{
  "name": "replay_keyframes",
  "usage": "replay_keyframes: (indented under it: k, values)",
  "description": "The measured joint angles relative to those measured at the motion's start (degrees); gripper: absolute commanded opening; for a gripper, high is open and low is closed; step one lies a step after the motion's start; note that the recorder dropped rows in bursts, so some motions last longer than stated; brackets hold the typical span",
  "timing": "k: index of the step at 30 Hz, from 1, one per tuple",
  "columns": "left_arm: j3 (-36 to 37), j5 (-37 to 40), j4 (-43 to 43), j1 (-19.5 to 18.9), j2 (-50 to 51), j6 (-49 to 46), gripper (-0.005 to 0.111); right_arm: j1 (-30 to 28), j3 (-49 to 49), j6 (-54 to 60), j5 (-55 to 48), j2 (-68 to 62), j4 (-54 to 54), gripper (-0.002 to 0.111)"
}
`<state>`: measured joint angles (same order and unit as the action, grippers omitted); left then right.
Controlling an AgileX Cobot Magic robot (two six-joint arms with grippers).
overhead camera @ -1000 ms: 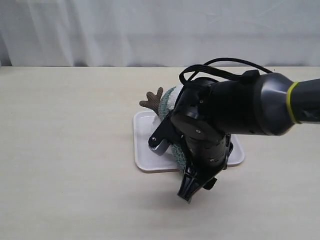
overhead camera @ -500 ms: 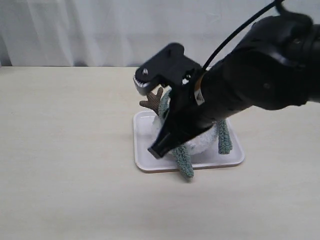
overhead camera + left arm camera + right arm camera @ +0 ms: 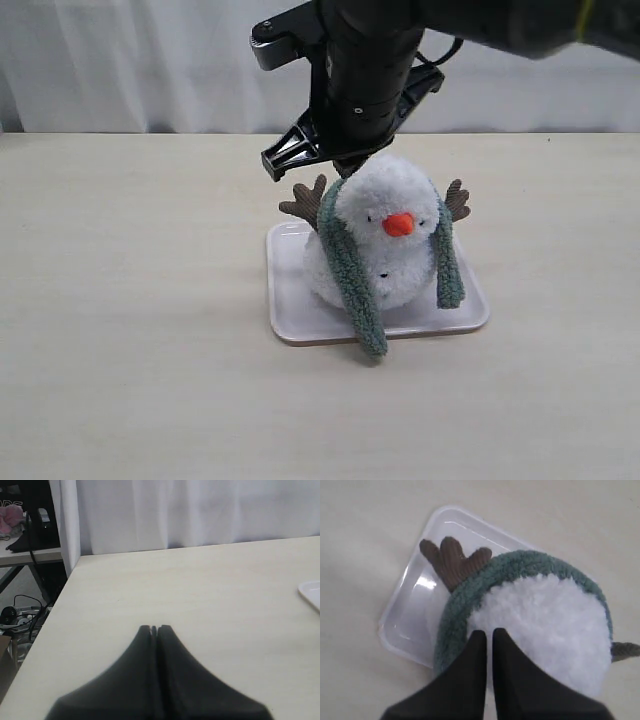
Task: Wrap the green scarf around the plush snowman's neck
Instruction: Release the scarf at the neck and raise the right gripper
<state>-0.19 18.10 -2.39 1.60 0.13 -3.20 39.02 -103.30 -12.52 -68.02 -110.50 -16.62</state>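
Observation:
The plush snowman stands upright on a white tray, orange nose facing the exterior camera. The green scarf lies round the back of its neck, and both ends hang down its front; the longer end reaches past the tray's front edge. My right gripper hovers above and behind the snowman's head, shut with nothing in it. Seen from the right wrist, its tips sit over the edge of the white head, with the scarf curving round it. My left gripper is shut and empty over bare table.
Brown twig arms stick out at both sides of the snowman. The right arm's dark bulk fills the space above the tray. A tray corner shows in the left wrist view, and the table's left edge drops to cables and clutter.
The right arm has swung up from in front of the tray to above and behind the snowman. The snowman and the draped scarf, hidden before, now show in full.

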Motion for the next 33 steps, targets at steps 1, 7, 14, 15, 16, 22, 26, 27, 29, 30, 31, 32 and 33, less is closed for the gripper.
replay_keyframes:
  k: [1, 7, 14, 15, 16, 22, 26, 27, 29, 30, 31, 32, 33]
  values:
    - [0.00, 0.00, 0.00, 0.00, 0.00, 0.00, 0.000, -0.27, -1.55, 0.00, -0.34, -1.43, 0.00, 0.004]
    - [0.00, 0.00, 0.00, 0.00, 0.00, 0.00, 0.000, -1.20, -7.50, 0.28, -0.64, -7.00, 1.30, 0.004]
    - [0.00, 0.00, 0.00, 0.00, 0.00, 0.00, 0.000, -4.77, -8.98, 0.57, -1.25, -10.53, 7.26, 0.004]
    - [0.00, 0.00, 0.00, 0.00, 0.00, 0.00, 0.000, -5.11, -9.10, 0.69, -1.36, -11.01, 7.85, 0.004]
    - [0.00, 0.00, 0.00, 0.00, 0.00, 0.00, 0.000, -5.29, -9.10, 0.82, -1.35, -11.25, 7.98, 0.004]
    - [0.00, 0.00, 0.00, 0.00, 0.00, 0.00, 0.000, -5.54, -9.20, 1.45, -1.35, -12.96, 8.38, 0.004]
    - [0.00, 0.00, 0.00, 0.00, 0.00, 0.00, 0.000, -5.54, -9.32, 1.68, -1.37, -13.93, 8.38, 0.004]
    - [0.00, 0.00, 0.00, 0.00, 0.00, 0.00, 0.000, -5.54, -9.32, 1.80, -1.37, -14.31, 8.38, 0.004]
    - [0.00, 0.00, 0.00, 0.00, 0.00, 0.00, 0.000, -5.54, -9.32, 2.08, -1.37, -15.03, 8.38, 0.004]
    - [0.00, 0.00, 0.00, 0.00, 0.00, 0.00, 0.000, -5.54, -9.32, 2.17, -1.37, -15.49, 8.38, 0.004]
    - [0.00, 0.00, 0.00, 0.00, 0.00, 0.00, 0.000, -5.54, -9.32, 2.17, -1.37, -15.82, 8.38, 0.004]
    - [0.00, 0.00, 0.00, 0.00, 0.00, 0.00, 0.000, -5.54, -9.32, 2.31, -1.37, -16.07, 8.38, 0.004]
    - [0.00, 0.00, 0.00, 0.00, 0.00, 0.00, 0.000, -5.54, -9.32, 2.35, -1.37, -16.20, 8.38, 0.004]
